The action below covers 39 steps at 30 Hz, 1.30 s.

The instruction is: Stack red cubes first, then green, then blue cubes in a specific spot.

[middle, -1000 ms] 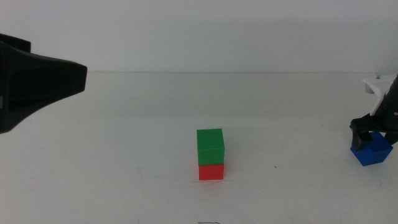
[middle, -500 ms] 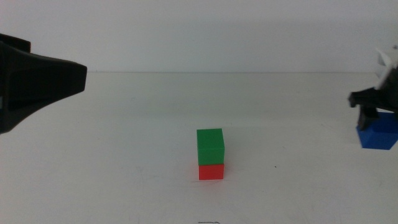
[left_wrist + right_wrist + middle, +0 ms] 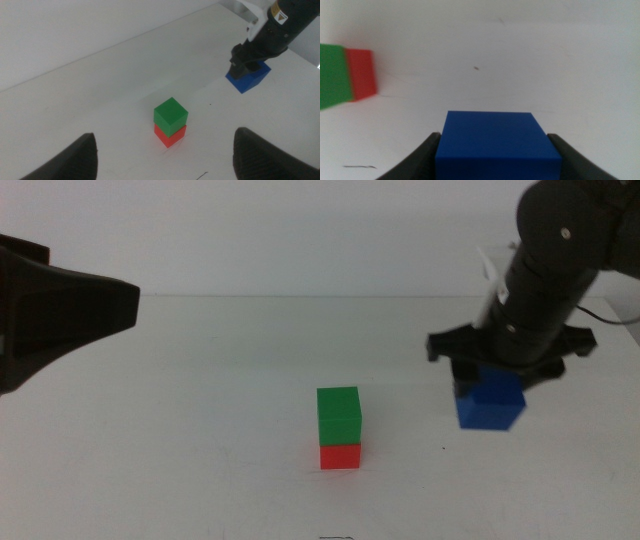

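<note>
Middle view, read from left to right: the left gripper (image 3: 60,315) is seen at the far left edge as a large dark shape, held above the white table (image 3: 200,430) and waiting. Its jaws are shown wide apart and empty in the left wrist view. Near the centre, the green cube (image 3: 338,416) is seen resting squarely on the red cube (image 3: 340,456), both standing on bare tabletop. Further right, well apart from that pair, the blue cube (image 3: 490,402) is clamped between the dark jaws of the right gripper (image 3: 505,365) and appears lifted clear of the table. In the right wrist view, the blue cube (image 3: 498,145) is shown gripped on both sides, with the green and red pair off to one edge.

Two layers are judged to be done; only the blue cube is left to be placed. Trouble could arise if the blue cube were brought across too low, so that the green cube would be struck sideways and knocked off the red one. An off-centre release could also let the blue cube tip off the top.
</note>
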Available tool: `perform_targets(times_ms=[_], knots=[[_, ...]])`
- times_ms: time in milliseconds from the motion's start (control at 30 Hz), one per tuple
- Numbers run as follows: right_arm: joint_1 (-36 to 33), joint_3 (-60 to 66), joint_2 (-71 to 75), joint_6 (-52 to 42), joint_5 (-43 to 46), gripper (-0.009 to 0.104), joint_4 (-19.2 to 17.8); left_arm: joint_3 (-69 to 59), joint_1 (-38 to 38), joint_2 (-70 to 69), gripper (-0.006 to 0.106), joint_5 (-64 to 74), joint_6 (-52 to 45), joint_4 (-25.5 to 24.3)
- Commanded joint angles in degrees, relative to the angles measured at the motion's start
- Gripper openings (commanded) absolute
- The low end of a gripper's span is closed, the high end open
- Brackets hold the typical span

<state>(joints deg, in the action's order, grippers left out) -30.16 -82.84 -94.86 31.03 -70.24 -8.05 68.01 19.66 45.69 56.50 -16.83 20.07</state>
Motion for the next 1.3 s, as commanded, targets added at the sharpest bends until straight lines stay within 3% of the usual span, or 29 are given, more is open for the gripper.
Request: perform_targets(times_ms=[0, 100, 233, 500, 700, 967, 1267], knots=[[-1.51, -4.14, 1.56, 1.76, -4.26, -0.001, -2.86, 1.48, -0.11, -0.08, 0.091, -3.98, 0.04, 1.53], [-5.46, -10.02, -1.19, 4.43, -4.36, -0.001, -5.59, 1.48, -0.11, -0.08, 0.091, -3.98, 0.04, 1.53], [-9.75, -17.7, -5.96, 7.0, -4.38, -0.001, -3.64, 1.48, -0.11, -0.08, 0.091, -3.98, 0.04, 1.53], [-15.37, -26.67, -13.18, 11.49, -4.33, -0.001, -3.42, 1.48, -0.11, -0.08, 0.091, -3.98, 0.04, 1.48], [-15.96, -28.87, -16.09, 11.67, -4.33, -0.001, -3.87, 1.48, -0.11, -0.08, 0.091, -3.98, 0.04, 1.48], [-15.87, -29.18, -17.34, 11.67, -4.28, -0.001, -7.62, 1.48, -0.11, -0.08, 0.091, -3.98, 0.04, 1.48], [-15.87, -29.18, -19.08, 11.61, -4.28, -0.001, -7.53, 1.48, -0.11, -0.08, 0.091, -3.98, 0.04, 1.48]])
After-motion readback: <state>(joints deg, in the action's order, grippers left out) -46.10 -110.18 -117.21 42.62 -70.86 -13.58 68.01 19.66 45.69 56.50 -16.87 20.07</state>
